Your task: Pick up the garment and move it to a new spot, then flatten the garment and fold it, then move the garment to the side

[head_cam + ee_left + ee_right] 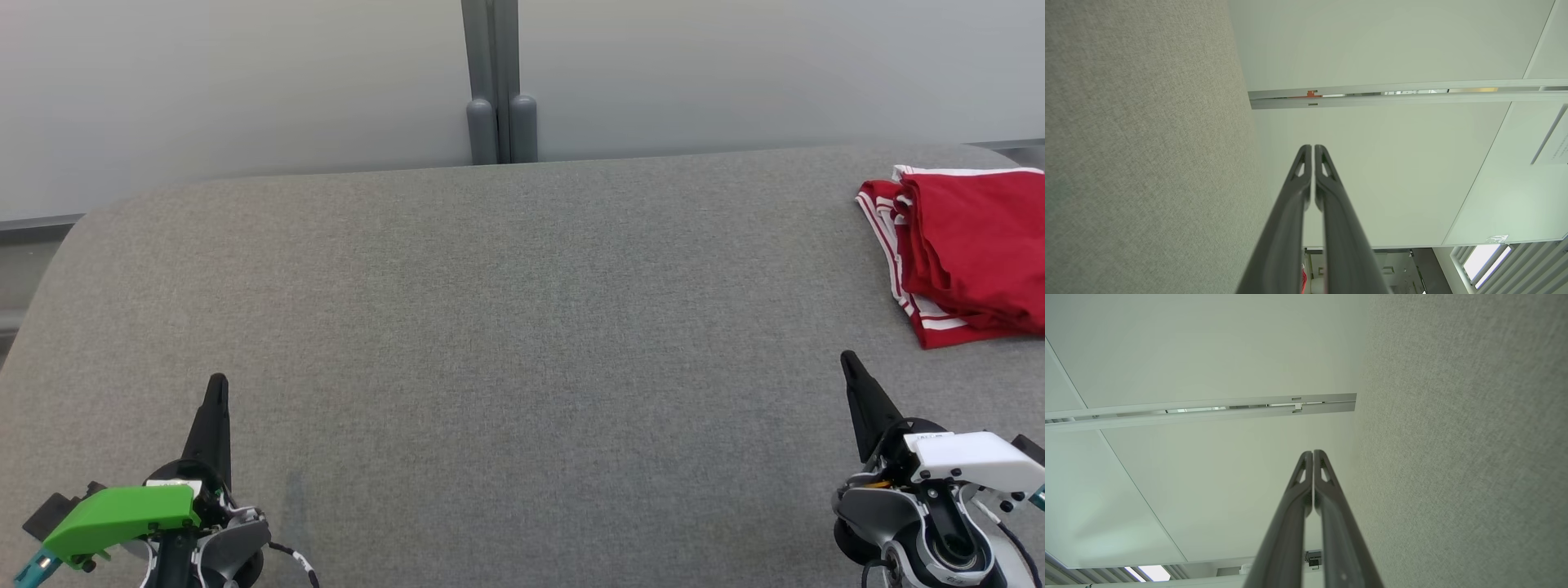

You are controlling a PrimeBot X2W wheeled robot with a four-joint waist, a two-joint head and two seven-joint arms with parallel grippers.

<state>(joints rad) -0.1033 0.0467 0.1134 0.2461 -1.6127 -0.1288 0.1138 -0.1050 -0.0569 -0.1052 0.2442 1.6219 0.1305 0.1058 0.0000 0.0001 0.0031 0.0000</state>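
The garment (963,249) is red with white stripes and lies folded at the far right of the grey table (506,327), partly cut off by the head view's right edge. My left gripper (217,384) rests at the lower left, shut and holding nothing. My right gripper (849,359) sits at the lower right, also shut and holding nothing, a short way in front of the garment and apart from it. In the left wrist view the left gripper (1313,148) has its fingers pressed together; in the right wrist view the right gripper (1313,453) is the same.
A pale wall with a grey post (498,82) stands behind the table's far edge. The table's grey felt surface (1139,143) runs beside the left fingers, and the same surface (1466,457) beside the right ones. Pale wall panels lie beyond both.
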